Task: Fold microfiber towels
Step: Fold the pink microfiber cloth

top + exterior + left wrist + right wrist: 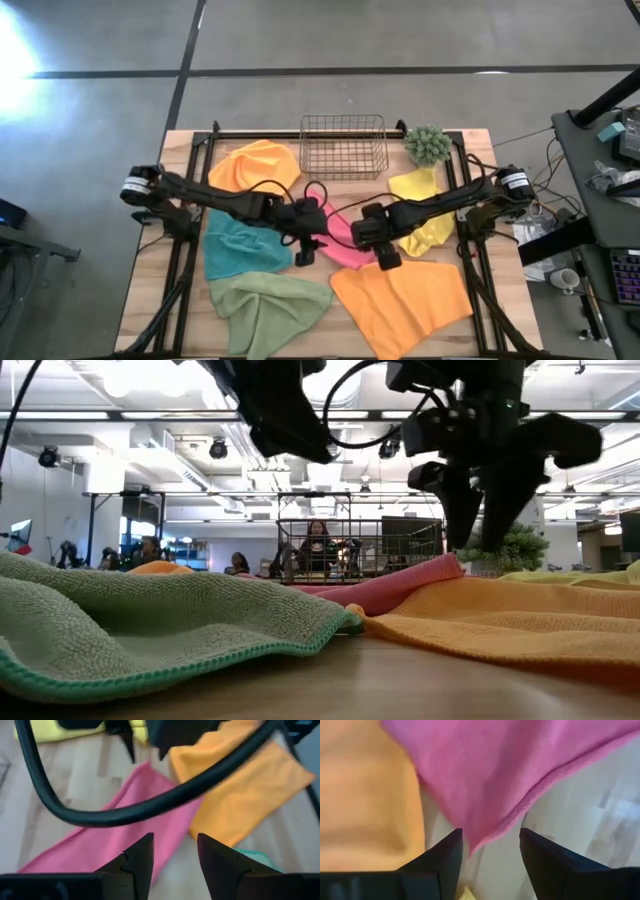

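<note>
- Wooden table [150, 300], pale planks, dark frame rails down its left and right sides; grey floor around it; in the low view an open office with ceiling lights and seated people lies far behind.
- Sage towel [268, 305]: near edge, left of centre, rumpled, one corner folded under.
- Orange towel [402, 300]: near edge, right of centre, lying mostly flat; its far left corner touches the pink towel.
- Teal towel [240, 250]: left side, mid-depth, just beyond the sage towel and touching it.
- Pink towel [345, 240]: centre of table, a long strip between the two grippers, one end running over the orange towel's edge.
- Left gripper [305, 252]: at centre, just left of the pink towel, raised above the table; fingers parted with nothing between them, the pink towel showing beyond them in the left wrist view.
- Right gripper [385, 255]: at centre, over the junction of the pink and near orange towels; jaws spread and released, empty, the pink towel's edge lying below the gap in the right wrist view.
- Yellow towel [425, 215]: right side, mid-depth, partly under the right arm.
- Second orange towel [255, 165]: far left, bunched, just left of the basket.
- Wire basket [343, 145]: far edge, centre, upright.
- Green plant [428, 145]: far right, just beside the basket.
</note>
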